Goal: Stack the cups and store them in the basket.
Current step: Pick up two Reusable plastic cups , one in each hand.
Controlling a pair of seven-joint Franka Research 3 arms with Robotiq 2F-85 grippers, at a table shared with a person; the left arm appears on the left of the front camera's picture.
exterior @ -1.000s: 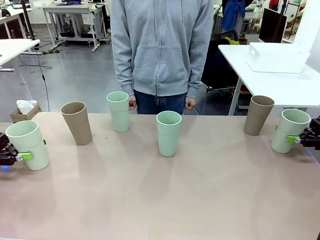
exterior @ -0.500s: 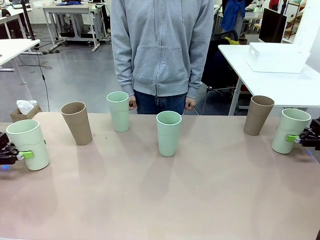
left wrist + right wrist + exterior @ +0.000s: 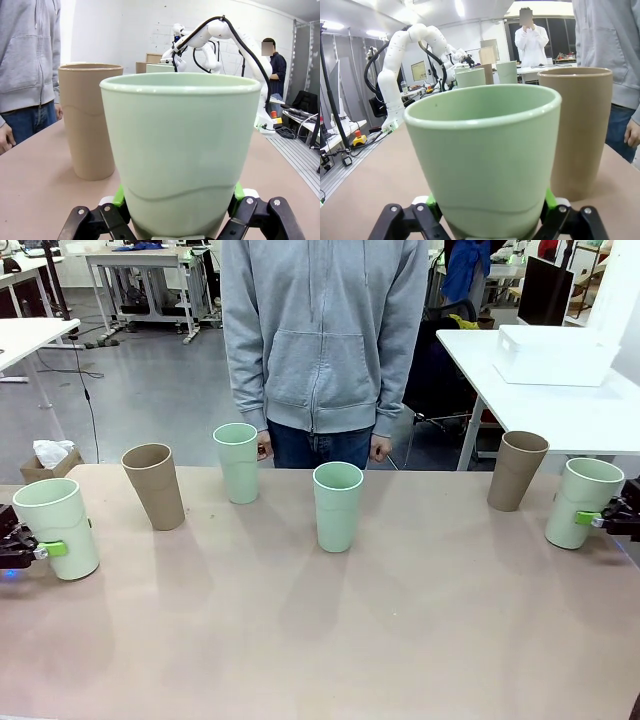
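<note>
Six cups stand on the table. At the left end my left gripper (image 3: pixel 38 551) is shut on a mint cup (image 3: pixel 57 527); the left wrist view shows green pads (image 3: pixel 119 196) pressed on both sides of this cup (image 3: pixel 180 150). At the right end my right gripper (image 3: pixel 600 520) is shut on another mint cup (image 3: pixel 582 498), seen close up in the right wrist view (image 3: pixel 485 150). Between them stand a tan cup (image 3: pixel 154 486), two mint cups (image 3: pixel 238 462) (image 3: pixel 337 506), and a second tan cup (image 3: pixel 517 470). The white basket (image 3: pixel 556 356) sits on a side table at the back right.
A person in a grey hoodie (image 3: pixel 322 335) stands at the far edge, hands down beside the middle cups. The near half of the table (image 3: pixel 320 640) is bare. The white side table (image 3: pixel 560 415) lies beyond the right end.
The left mint cup has hardly moved in my left gripper. The right mint cup has edged a little to the right. The other cups and the person have not moved.
</note>
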